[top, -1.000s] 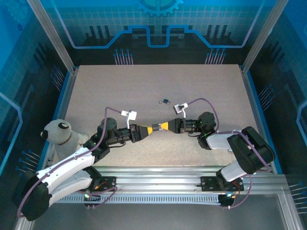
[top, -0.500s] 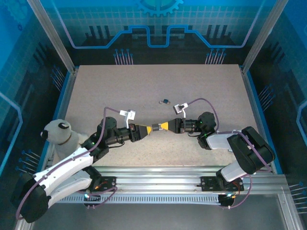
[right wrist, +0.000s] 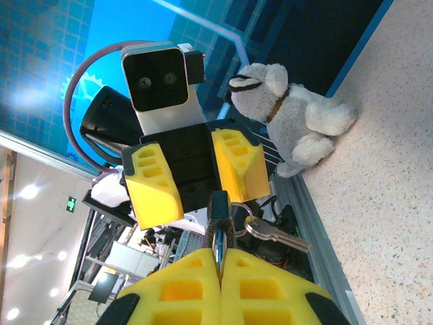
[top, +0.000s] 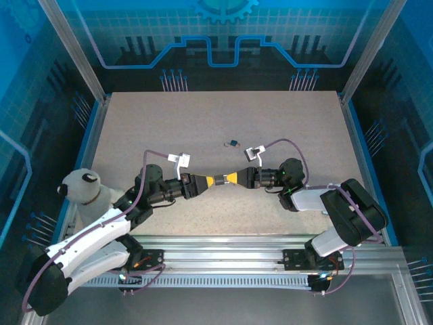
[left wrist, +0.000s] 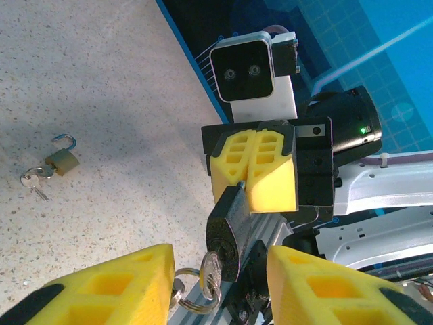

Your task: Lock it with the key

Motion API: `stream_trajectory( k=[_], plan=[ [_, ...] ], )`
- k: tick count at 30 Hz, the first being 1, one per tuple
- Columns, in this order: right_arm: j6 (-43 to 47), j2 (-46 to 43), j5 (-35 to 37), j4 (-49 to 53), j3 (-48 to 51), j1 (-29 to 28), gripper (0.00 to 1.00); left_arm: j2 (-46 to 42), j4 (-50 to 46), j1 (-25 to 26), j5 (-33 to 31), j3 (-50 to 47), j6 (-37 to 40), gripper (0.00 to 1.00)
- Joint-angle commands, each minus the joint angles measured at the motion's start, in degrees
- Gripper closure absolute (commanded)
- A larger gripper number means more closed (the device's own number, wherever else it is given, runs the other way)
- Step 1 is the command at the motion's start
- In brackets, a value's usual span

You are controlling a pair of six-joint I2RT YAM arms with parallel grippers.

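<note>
You have dark padlock [left wrist: 226,233] midair, tilted, shackle pinched in right fingers [left wrist: 270,169]. Key [left wrist: 211,274] sits in keyhole, ring [left wrist: 193,291] hanging.

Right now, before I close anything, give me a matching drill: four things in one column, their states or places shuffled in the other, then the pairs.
1 left gripper
2 right gripper
3 brass padlock
4 plush dog

A lying on the table, shackle open
B shut on the dark padlock at its shackle
C open, fingers either side of the key
D at the table's left edge

Pairs: 1-C, 2-B, 3-A, 4-D
</note>
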State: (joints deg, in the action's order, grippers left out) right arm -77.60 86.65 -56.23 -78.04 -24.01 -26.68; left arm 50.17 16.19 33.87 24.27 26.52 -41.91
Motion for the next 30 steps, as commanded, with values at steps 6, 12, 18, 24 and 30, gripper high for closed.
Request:
stream_trajectory(
  k=[6, 12, 18, 24, 30],
  plan=[
    [0.85, -0.52, -0.55, -2.03, -1.04, -0.71, 1.0, -0.41, 1.39, -0.28, 2.6, -0.38, -0.72, 0.65],
    [1.04, -0.53, -0.53, -1.79, -1.04, -0.67, 1.0, 0.05, 2.55, -0.29, 3.47, -0.81, -1.46, 0.7],
    [1.05, -0.55, -0.29, -1.94, -1.04, -0.74, 1.0, 0.61, 3.14, -0.25, 4.22, -1.12, -1.85, 0.72],
    [0.89, -0.52, -0.31, -2.09, -1.04, -0.74, 1.0, 1.47, 4.13, -0.19, 4.94, -1.52, -2.18, 0.73],
    [0.64, -0.18, -0.29, -2.55, -1.13, -0.68, 1.0, 1.6, 4.32, -0.11, 4.96, -1.47, -2.02, 0.76]
  ],
)
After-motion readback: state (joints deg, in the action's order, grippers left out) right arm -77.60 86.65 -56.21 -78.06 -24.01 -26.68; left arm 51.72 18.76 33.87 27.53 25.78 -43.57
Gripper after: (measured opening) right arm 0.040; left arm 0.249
